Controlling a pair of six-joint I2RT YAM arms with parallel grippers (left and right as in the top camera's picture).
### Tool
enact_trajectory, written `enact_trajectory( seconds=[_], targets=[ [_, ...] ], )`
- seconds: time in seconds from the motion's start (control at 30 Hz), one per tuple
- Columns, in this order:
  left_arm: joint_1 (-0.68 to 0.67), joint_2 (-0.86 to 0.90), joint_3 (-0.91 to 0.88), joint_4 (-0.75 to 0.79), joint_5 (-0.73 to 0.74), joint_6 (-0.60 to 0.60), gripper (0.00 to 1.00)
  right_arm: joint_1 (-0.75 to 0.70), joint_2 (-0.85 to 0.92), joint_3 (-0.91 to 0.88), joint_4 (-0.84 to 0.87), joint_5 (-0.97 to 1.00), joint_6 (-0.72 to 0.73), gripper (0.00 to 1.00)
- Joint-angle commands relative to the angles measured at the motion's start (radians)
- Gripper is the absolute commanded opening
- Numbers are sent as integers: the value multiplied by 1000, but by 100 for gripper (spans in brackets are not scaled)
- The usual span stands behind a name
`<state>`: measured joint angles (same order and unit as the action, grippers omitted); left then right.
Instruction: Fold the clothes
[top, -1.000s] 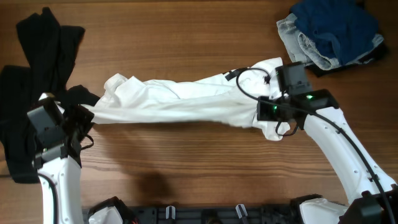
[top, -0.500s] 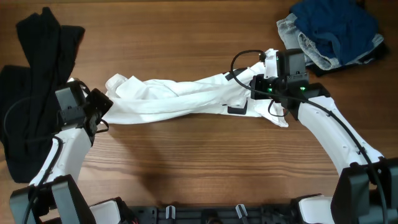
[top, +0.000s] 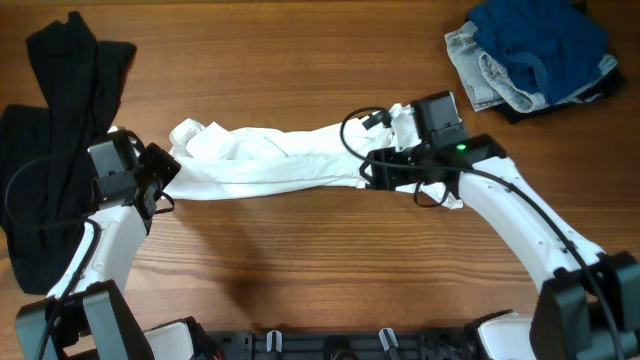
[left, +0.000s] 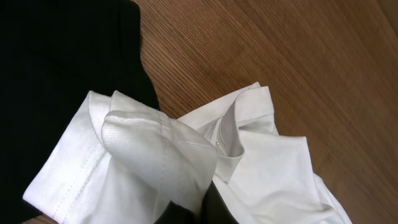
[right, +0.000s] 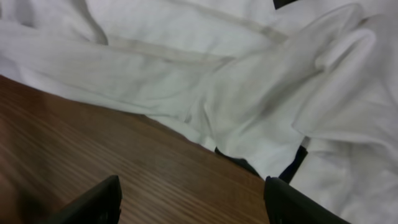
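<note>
across the middle of the table (top: 300, 270) i see the white garment (top: 270, 165) lying as a long, rumpled band that runs from the left arm over to the right arm. at its left end the left end effector (top: 163, 182) is closed on the fabric. on the left wrist camera a hemmed edge of the white garment (left: 249, 162) is bunched up and folded over right at the dark fingertips, which pinch it at the bottom of the view. the black garment (left: 56, 50) fills the upper left corner there, just beside the white hem.

the right end effector (top: 372, 172) sits at the lower edge of the band, toward its right end. on the right wrist camera its two fingers (right: 93, 202) stand wide apart over bare wood with nothing between them, so it is open. the white cloth (right: 249, 81) lies just ahead of them, wrinkled, with a dark strip showing under its edge.

on the overhead view the black garment (top: 60, 90) is spread along the far left of the table, behind the left arm. a pile of blue and grey clothes (top: 530, 50) sits in the upper right corner, close to the right end of the white garment.
</note>
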<state>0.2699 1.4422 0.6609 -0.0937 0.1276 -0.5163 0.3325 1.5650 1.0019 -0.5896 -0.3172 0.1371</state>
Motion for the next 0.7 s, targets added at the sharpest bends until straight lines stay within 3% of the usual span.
enact_trajectory(
  seconds=[0.0, 0.07, 0.23, 0.33, 0.43, 0.53, 0.67],
  targets=[
    [-4, 10, 9, 0, -14, 15, 4, 6, 124, -34, 48, 109, 83, 69],
    [-4, 10, 9, 0, -14, 15, 4, 6, 186, -34, 82, 192, 154, 69],
    [-4, 10, 9, 0, -14, 15, 4, 7, 220, -34, 173, 190, 154, 66],
    [-4, 10, 9, 0, -14, 15, 4, 6, 217, -16, 161, 152, 154, 46],
    [-4, 10, 9, 0, -14, 15, 4, 6, 182, 13, 94, 137, 154, 4],
    [-3, -36, 9, -27, -14, 15, 4, 0, 58, 16, 13, 192, 162, 4],
    [-3, -249, 9, -126, -14, 15, 4, -46, -151, 16, -158, 206, 162, 4]
  ],
)
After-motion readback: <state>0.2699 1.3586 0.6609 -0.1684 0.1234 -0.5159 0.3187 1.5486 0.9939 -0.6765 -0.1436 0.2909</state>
